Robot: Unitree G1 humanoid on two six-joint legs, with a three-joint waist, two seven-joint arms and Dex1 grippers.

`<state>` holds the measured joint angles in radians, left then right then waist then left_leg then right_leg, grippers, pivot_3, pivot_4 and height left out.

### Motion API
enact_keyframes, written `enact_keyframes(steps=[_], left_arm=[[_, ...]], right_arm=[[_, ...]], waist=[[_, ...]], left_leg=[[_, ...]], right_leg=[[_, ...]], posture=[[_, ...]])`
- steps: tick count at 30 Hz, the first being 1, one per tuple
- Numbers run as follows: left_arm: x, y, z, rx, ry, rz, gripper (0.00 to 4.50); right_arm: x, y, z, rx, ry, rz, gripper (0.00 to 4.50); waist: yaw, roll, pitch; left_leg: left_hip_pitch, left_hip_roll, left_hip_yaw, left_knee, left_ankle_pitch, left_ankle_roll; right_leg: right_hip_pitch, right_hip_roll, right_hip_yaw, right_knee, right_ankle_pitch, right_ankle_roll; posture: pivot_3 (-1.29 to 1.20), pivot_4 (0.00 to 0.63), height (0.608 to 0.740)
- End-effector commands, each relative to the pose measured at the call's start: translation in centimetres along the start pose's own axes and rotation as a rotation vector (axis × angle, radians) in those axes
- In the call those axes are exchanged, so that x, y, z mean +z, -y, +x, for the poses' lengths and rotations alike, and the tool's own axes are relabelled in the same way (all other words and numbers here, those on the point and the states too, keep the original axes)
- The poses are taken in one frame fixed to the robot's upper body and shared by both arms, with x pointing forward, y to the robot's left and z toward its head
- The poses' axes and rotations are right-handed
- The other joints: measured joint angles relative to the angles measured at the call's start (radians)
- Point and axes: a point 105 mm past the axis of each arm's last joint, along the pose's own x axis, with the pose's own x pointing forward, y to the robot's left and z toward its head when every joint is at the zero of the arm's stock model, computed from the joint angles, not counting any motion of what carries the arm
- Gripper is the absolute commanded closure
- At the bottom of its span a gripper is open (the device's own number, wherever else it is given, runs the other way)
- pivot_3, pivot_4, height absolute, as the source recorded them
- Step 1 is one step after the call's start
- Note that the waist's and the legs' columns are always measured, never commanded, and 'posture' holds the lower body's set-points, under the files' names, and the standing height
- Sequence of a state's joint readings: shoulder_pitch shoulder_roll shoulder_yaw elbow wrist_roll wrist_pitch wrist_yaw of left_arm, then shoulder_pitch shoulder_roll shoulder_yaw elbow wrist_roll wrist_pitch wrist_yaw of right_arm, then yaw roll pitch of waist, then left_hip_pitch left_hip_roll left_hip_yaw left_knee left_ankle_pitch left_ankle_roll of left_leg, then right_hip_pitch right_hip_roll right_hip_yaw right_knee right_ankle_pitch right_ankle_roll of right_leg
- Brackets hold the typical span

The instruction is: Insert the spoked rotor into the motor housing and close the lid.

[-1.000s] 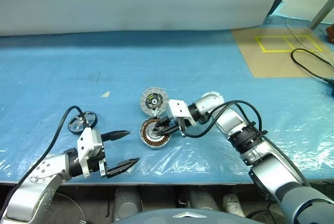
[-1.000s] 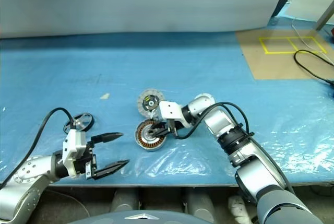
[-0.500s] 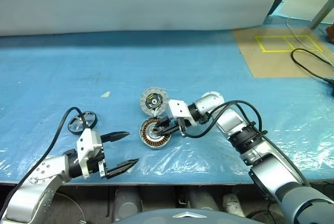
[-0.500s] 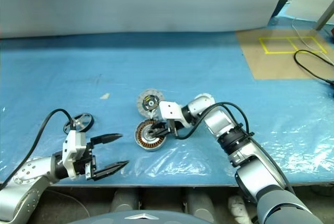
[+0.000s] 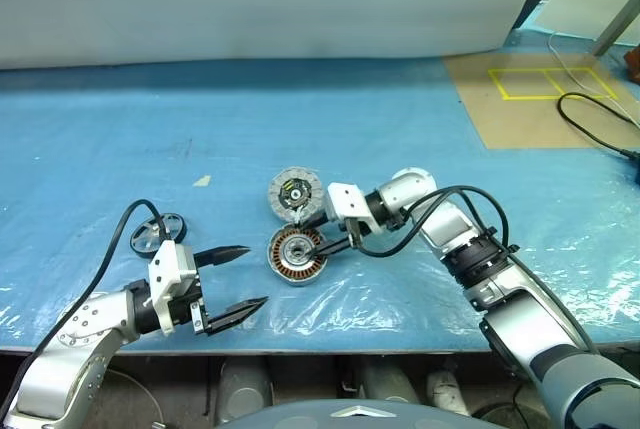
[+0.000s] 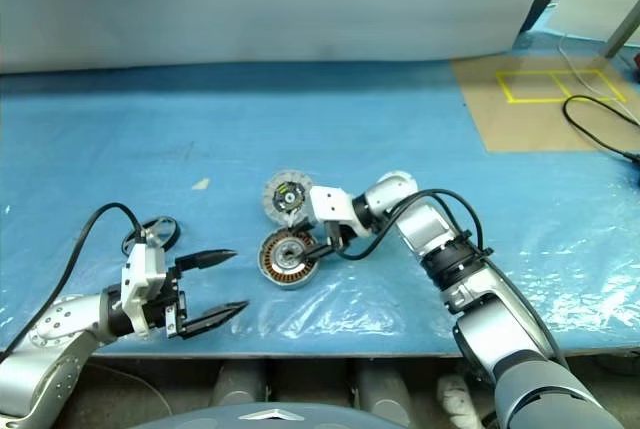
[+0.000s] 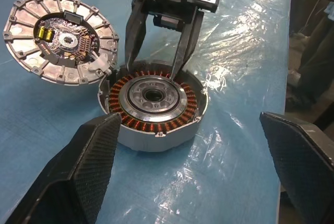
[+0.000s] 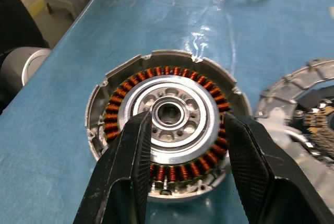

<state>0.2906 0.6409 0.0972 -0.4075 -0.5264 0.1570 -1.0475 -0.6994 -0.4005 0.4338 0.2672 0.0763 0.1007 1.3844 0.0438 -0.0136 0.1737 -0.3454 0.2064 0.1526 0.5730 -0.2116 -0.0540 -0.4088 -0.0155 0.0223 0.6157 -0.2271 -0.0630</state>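
Since a second ago the right gripper [image 5: 322, 240] has drawn back a little from the motor housing [image 5: 297, 255], its fingers now parted over it, gripping nothing. Housing lies flat, copper windings up. Its lid [image 5: 295, 194] lies open just behind it, ribbed face up. Well left of the housing, the spoked rotor [image 5: 158, 234] lies flat beside the left gripper [image 5: 237, 278], fingers spread wide, empty.

Left tool [image 5: 236, 277]: fingers spread wide (holding nothing), arm low, pointing toward the right arm. Right tool [image 7: 155, 72]: fingers parted, arm extended, wrist bent, pointing leftward and angled down.
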Motion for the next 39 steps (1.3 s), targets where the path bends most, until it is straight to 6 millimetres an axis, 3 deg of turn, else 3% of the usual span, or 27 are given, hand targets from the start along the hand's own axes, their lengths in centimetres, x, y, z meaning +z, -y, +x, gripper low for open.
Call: enact_keyframes(steps=[1, 3, 8, 17, 27, 32, 39], left_arm=[[0.4, 0.3, 0.2, -0.008, 0.022, 0.007, 0.00], [0.5, 0.4, 0.2, -0.006, 0.028, 0.005, 0.00], [0.3, 0.4, 0.2, -0.002, 0.023, 0.001, 0.00], [0.4, 0.4, 0.3, -0.007, 0.023, 0.001, 0.00], [0.4, 0.3, 0.3, 0.021, 0.023, 0.004, 0.00], [0.5, 0.3, 0.4, 0.027, 0.026, 0.005, 0.00], [0.9, -0.4, 0.1, 0.064, 0.048, -0.003, 0.00]], right_arm=[[2.5, 0.6, -1.0, -0.015, 0.051, -0.061, 2.44], [2.8, 0.5, -1.3, -0.023, 0.059, -0.046, 2.86], [2.6, -0.1, -1.3, -0.026, 0.091, 0.036, 4.48], [2.2, -0.4, 1.6, 0.010, 0.077, 0.074, 4.48], [-0.1, -0.8, 2.7, 0.044, 0.000, 0.135, 4.48], [-1.0, -0.9, 2.8, 0.039, -0.026, 0.139, 4.48], [0.3, -0.3, 1.5, 0.013, 0.015, 0.071, 4.48]], waist=[[-0.001, 0.000, 0.000], [0.000, 0.000, 0.000], [0.000, 0.000, 0.000], [-0.002, 0.000, 0.000], [-0.001, 0.000, 0.000], [-0.002, 0.000, 0.000], [-0.001, 0.000, 0.000]], left_leg=[[0.000, 0.000, 0.000, 0.000, 0.000, 0.000], [0.000, 0.000, 0.000, 0.000, 0.000, 0.000], [0.000, 0.000, 0.000, 0.000, 0.000, 0.000], [0.000, 0.000, 0.000, 0.000, 0.000, 0.000], [0.000, 0.000, 0.000, 0.000, 0.000, -0.001], [0.000, 0.000, 0.000, 0.000, 0.000, -0.001], [0.000, 0.000, 0.000, 0.000, 0.000, 0.000]], right_leg=[[0.000, 0.000, 0.000, 0.000, 0.000, 0.000], [0.000, 0.000, 0.000, 0.000, 0.000, 0.000], [0.000, 0.000, 0.000, 0.000, 0.000, 0.000], [0.000, 0.000, 0.000, 0.000, 0.000, 0.000], [0.000, -0.001, 0.000, 0.000, 0.000, 0.000], [0.000, -0.001, 0.000, 0.000, 0.000, 0.000], [0.000, -0.001, 0.000, 0.001, 0.000, 0.000]], posture=[[0.00, 0.150, 0.740], [0.00, 0.150, 0.740], [0.00, 0.150, 0.740], [0.00, 0.150, 0.740], [0.00, 0.150, 0.740], [0.00, 0.150, 0.740], [0.00, 0.150, 0.740]])
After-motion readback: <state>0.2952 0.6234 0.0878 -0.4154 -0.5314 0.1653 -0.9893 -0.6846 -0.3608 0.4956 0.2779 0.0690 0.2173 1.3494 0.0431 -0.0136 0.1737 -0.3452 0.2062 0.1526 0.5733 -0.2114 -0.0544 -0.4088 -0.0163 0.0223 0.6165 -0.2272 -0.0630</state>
